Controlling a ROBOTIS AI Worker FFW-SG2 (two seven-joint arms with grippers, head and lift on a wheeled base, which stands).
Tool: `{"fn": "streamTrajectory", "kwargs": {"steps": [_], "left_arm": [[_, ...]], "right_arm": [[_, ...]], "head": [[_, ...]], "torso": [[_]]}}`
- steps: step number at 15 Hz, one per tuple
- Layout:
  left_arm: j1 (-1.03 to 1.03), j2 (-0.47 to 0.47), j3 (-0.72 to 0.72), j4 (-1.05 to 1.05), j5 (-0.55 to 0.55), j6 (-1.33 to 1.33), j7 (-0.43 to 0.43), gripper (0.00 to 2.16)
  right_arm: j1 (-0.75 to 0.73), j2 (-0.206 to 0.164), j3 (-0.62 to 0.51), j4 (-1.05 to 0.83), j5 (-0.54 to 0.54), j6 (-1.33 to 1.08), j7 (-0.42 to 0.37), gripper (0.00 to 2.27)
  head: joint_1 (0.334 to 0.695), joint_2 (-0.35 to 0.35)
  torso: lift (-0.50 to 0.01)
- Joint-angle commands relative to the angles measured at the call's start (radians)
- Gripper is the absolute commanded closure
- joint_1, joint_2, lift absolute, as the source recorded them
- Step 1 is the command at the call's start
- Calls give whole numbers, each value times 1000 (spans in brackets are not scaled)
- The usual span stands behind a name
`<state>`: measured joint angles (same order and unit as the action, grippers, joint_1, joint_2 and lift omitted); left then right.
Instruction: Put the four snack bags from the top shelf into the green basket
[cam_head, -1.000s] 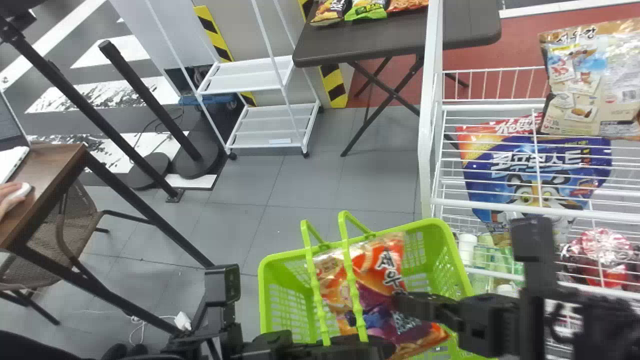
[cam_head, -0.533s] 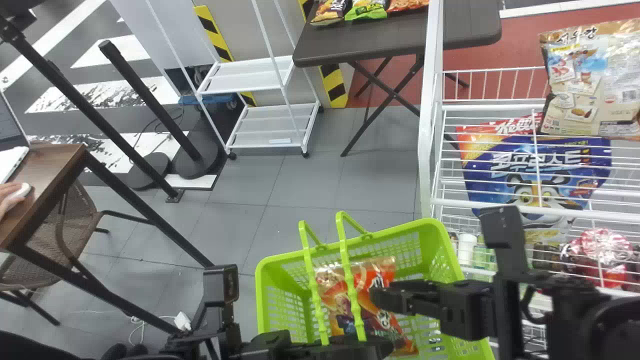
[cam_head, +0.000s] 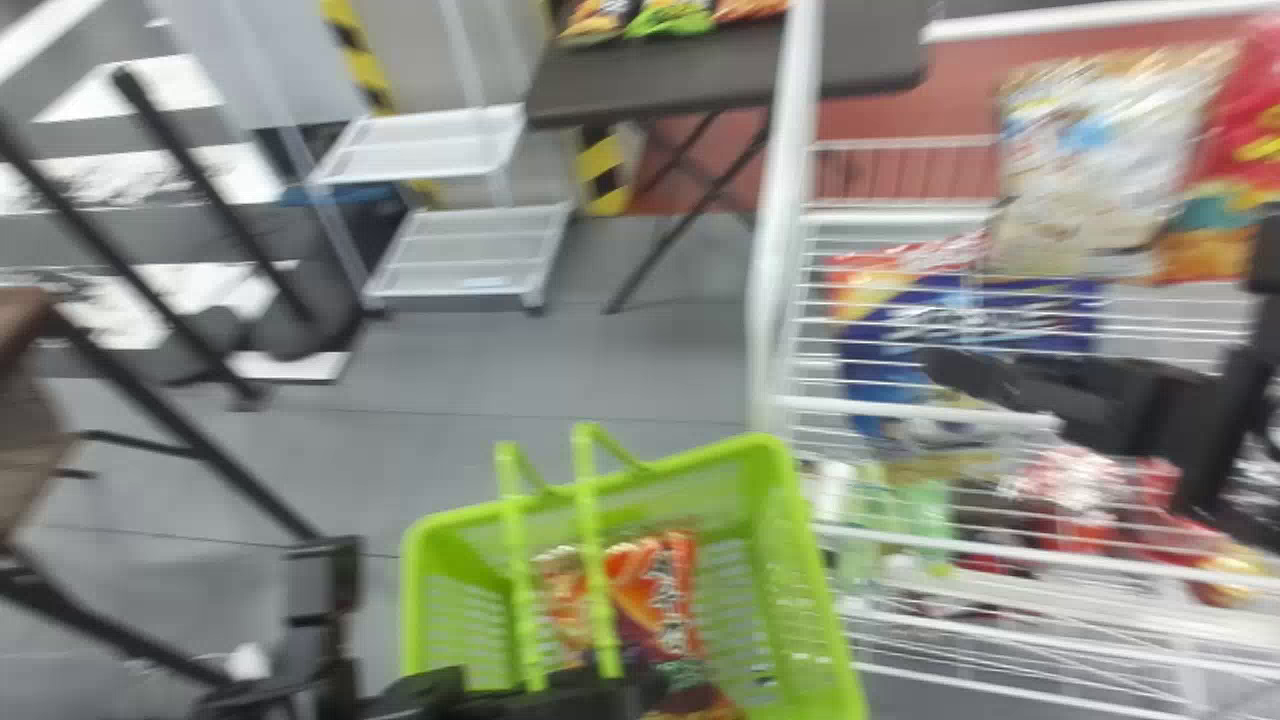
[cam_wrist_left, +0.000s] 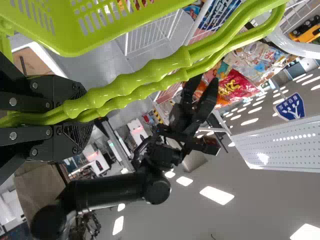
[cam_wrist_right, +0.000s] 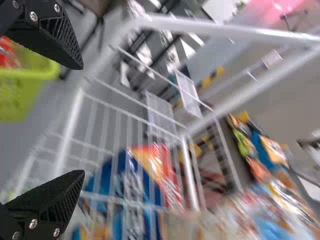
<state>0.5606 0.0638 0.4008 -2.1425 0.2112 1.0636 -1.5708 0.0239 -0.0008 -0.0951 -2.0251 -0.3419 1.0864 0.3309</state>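
Note:
My left gripper (cam_head: 620, 695) is shut on the handles of the green basket (cam_head: 690, 462); in the left wrist view the left gripper (cam_wrist_left: 75, 110) clasps both handles (cam_wrist_left: 145, 75). One orange-and-purple snack bag (cam_head: 655, 600) lies inside the basket. My right gripper (cam_head: 935, 372) is over the wire rack, right of the basket and in front of the blue cereal bag. In the right wrist view the right gripper (cam_wrist_right: 77, 120) is open with nothing between its fingers. On the top shelf stand a beige snack bag (cam_head: 1085, 170) and a red one (cam_head: 1235, 140).
The white rack's upright (cam_head: 785, 200) and front rail (cam_head: 900, 408) stand beside the basket. A blue cereal bag (cam_head: 960, 320) sits on a lower shelf, with bottles below. Farther back are a dark table (cam_head: 680, 80) with snacks and a white cart (cam_head: 420, 150).
The right gripper has let go of the orange bag, left it in the basket, and moved up and right to the rack. The head view has shifted right, showing more of the red bag.

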Motion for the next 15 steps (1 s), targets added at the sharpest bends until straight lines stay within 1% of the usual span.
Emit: {"fn": "streamTrajectory", "kwargs": {"steps": [1, 2, 5, 6, 8, 9, 10, 11, 12, 13, 14, 15], "left_arm": [[-7, 4, 0, 4, 1, 0, -10, 2145], [-7, 5, 0, 6, 1, 0, -10, 2145], [-7, 10, 16, 16, 5, 0, -10, 2145], [-5, 10, 20, 16, 8, 0, -10, 2145], [-5, 10, 21, 18, 8, 0, -10, 2145], [-5, 10, 21, 18, 10, 0, -10, 2145], [-5, 10, 21, 19, 10, 0, -10, 2145], [-5, 10, 21, 26, 11, 0, -10, 2145], [-7, 10, 23, 32, 13, -3, -10, 2145], [-7, 10, 27, 32, 14, -3, -10, 2145], [-7, 10, 27, 32, 14, -3, -10, 2145], [-7, 11, 27, 32, 16, -3, -10, 2145]], "right_arm": [[-90, -4, 6, 111, 98, -105, -33, 63], [-142, -4, 12, 167, 149, -124, -50, 66], [-260, -4, 49, 335, 300, -225, -145, 63], [-302, -4, 60, 401, 322, -246, -158, 56], [-369, -4, 75, 517, 328, -280, -158, 49], [-394, -4, 89, 563, 331, -289, -156, 107], [-400, -4, 94, 577, 331, -289, -147, 343], [-397, -4, 95, 577, 330, -299, -127, 809], [-387, -4, 94, 574, 323, -317, -113, 1598], [-374, -4, 94, 565, 320, -317, -124, 2145], [-357, -4, 91, 548, 320, -335, -125, 2243], [-340, -4, 89, 534, 317, -372, -125, 2246]], "head": [[695, 82], [695, 36], [695, -15], [695, -40], [695, -48], [695, -45], [695, -42], [695, -37], [695, -25], [695, -18], [695, -14], [695, -13]], "torso": [[0], [0], [0], [0], [0], [0], [0], [0], [0], [0], [0], [0]]}}
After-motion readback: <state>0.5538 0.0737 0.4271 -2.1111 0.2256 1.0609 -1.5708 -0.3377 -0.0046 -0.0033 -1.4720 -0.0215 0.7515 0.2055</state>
